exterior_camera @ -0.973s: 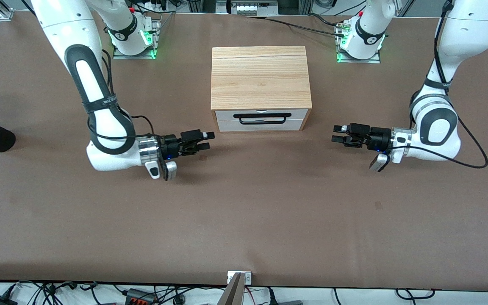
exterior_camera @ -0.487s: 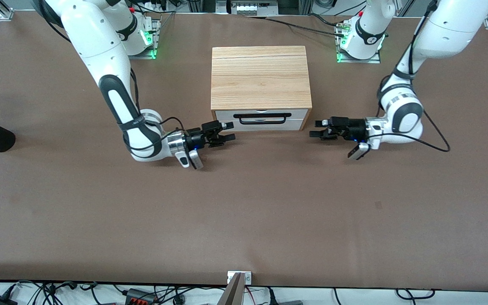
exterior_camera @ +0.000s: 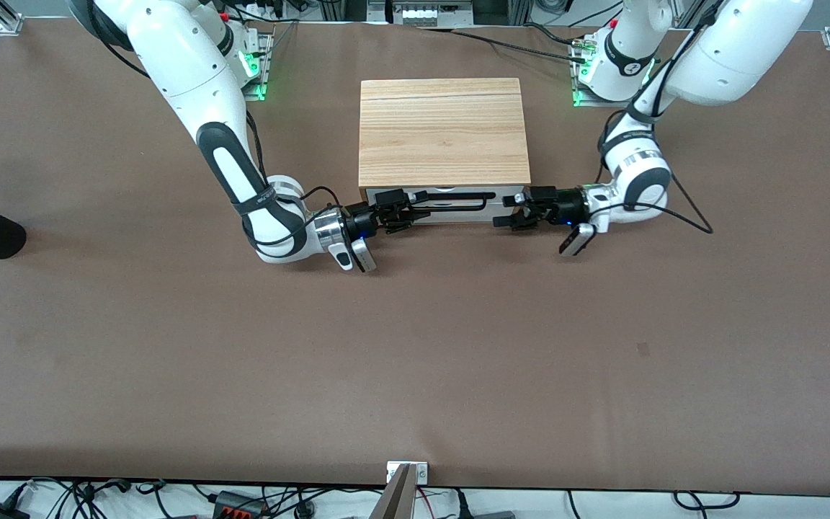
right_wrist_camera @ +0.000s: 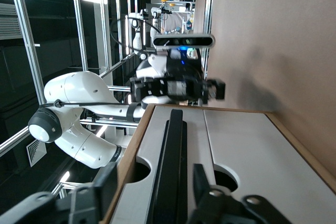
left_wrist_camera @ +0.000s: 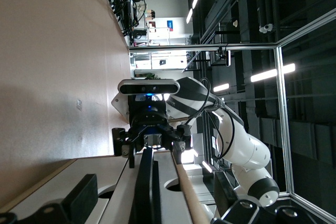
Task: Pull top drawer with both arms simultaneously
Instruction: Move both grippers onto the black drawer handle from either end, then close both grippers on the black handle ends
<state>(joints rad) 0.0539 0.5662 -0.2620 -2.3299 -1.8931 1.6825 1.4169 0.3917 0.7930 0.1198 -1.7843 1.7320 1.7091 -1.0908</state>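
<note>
The top drawer (exterior_camera: 451, 200) sits closed in the wooden cabinet (exterior_camera: 444, 130) on the bench (exterior_camera: 415, 346) — its black handle (exterior_camera: 451, 196) flanked by both pincers. The right pincer (exterior_camera: 406, 205) and left pincer (exterior_camera: 512, 209) are spread around the bar's ends, not yet pinching. Uneven pulls could jam the drawer or drag the cabinet.

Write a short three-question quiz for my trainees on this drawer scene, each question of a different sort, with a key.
1. True or false: the top drawer is already pulled well out of the cabinet.
2. Multiple choice: the right end effector is at (A) one end of the drawer's black handle, (B) the cabinet's top, (C) the table's edge nearest the front camera.
3. Fill in: the left end effector is at the handle's end toward the ____ arm's end of the table.

Key: 1 false, the front sits flush; 2 A; 3 left.
</note>
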